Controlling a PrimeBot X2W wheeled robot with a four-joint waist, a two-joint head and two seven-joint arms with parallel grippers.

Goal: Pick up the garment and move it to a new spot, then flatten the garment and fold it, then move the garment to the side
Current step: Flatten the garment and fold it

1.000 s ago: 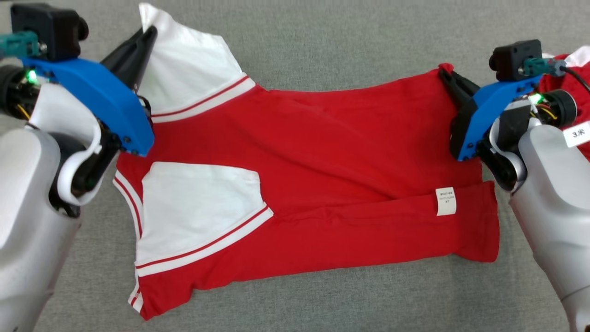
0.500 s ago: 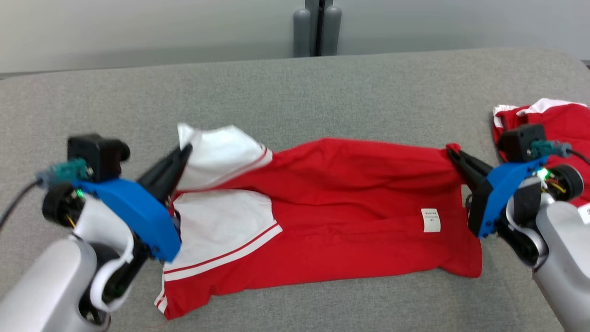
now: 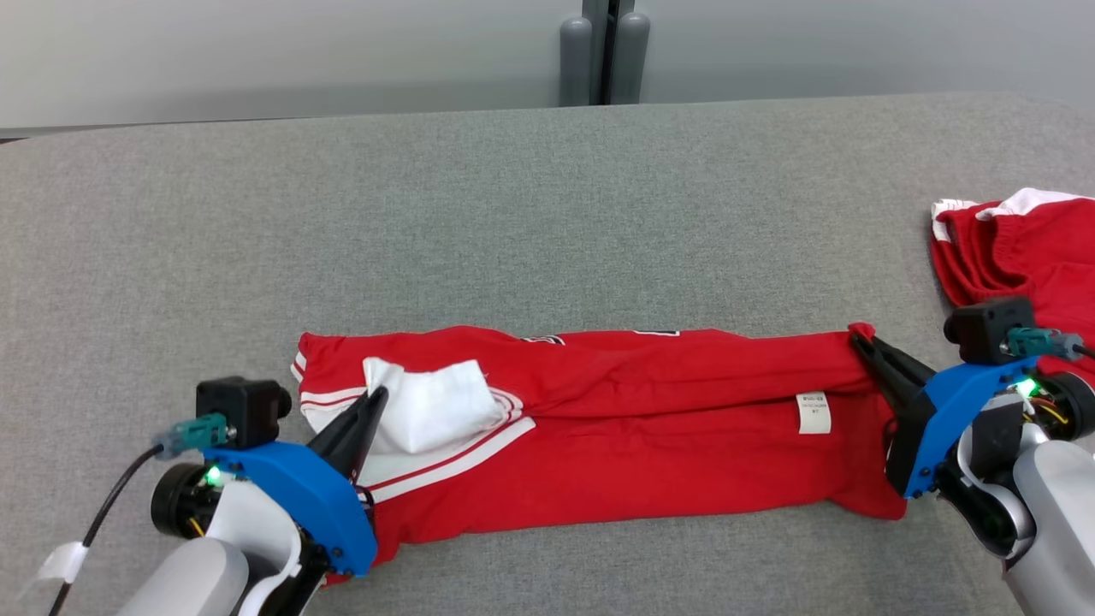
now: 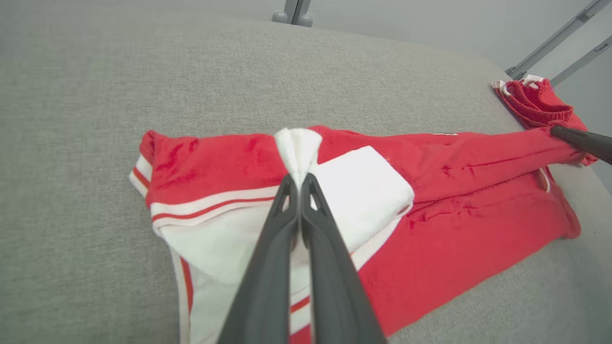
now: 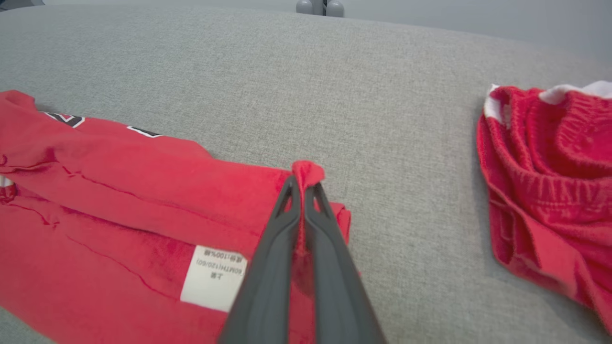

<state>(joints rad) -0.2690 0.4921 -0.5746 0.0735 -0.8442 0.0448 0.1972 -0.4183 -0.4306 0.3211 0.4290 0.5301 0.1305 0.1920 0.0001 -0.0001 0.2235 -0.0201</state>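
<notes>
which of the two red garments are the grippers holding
The red and white garment stretched across the middle, pinched at each end by the left gripper and the right gripper. The other red garment lies bunched at the right edge, ungripped.

Soft matt cloth, red with white panels, for the garment [image 3: 650, 445]. Coarse grey woven fabric, matt, over the tabletop [image 3: 513, 214]. Dark smooth plastic, dully sheened, for the left tool [image 4: 300, 179] and right tool [image 5: 303, 184]. Glossier blue plastic for the mounts [image 3: 299, 496]. Ribbed red knit for the second garment [image 5: 550, 191].
</notes>
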